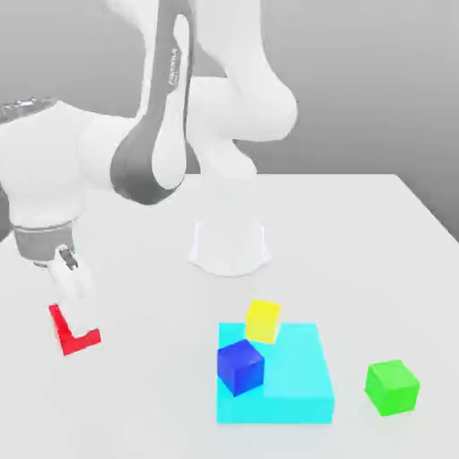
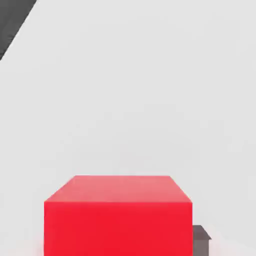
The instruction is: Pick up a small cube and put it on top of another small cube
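Red cube (image 2: 118, 215) is sitting square-on before the hand camera, equal-sided with no long axis, low by the table (image 1: 394, 233) at the exterior view's left, clamped in the narrowed gripper (image 1: 72, 289). Close together, one blue cube (image 1: 240, 366) and one yellow cube (image 1: 263, 320) are resting on one cyan slab (image 1: 300, 376); one green cube (image 1: 392, 387) is lying beside it.

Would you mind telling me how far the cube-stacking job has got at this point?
Done: the gripper has shut on the red cube at the exterior view's left. In hand: the cube sits clamped between the fingers, low by the white table. Left: carrying it across and setting it on another small cube, such as the green cube.
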Available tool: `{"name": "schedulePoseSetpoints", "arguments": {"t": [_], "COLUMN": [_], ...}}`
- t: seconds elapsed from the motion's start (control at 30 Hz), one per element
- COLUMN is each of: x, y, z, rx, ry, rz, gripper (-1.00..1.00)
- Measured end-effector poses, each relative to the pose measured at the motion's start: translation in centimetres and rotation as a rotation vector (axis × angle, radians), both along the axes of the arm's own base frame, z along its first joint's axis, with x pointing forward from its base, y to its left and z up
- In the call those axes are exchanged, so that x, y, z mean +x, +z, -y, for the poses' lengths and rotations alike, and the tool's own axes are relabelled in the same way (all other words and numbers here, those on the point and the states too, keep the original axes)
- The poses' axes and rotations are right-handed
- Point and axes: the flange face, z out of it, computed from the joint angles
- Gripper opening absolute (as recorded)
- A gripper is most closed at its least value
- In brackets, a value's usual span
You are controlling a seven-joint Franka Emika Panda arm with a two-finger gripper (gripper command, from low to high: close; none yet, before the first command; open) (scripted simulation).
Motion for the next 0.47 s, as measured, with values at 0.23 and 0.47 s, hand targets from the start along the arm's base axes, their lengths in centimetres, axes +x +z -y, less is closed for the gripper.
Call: {"name": "schedulePoseSetpoints", "arguments": {"t": [0.23,0.47], "x": [0.2,0.1], "y": [2.1,-2.2], "z": [-13.5,-14.2], "rx": [-0.033,-0.035], "ry": [0.050,0.055], "rz": [-0.019,-0.020], "gripper": [-1.00,1.00]}}
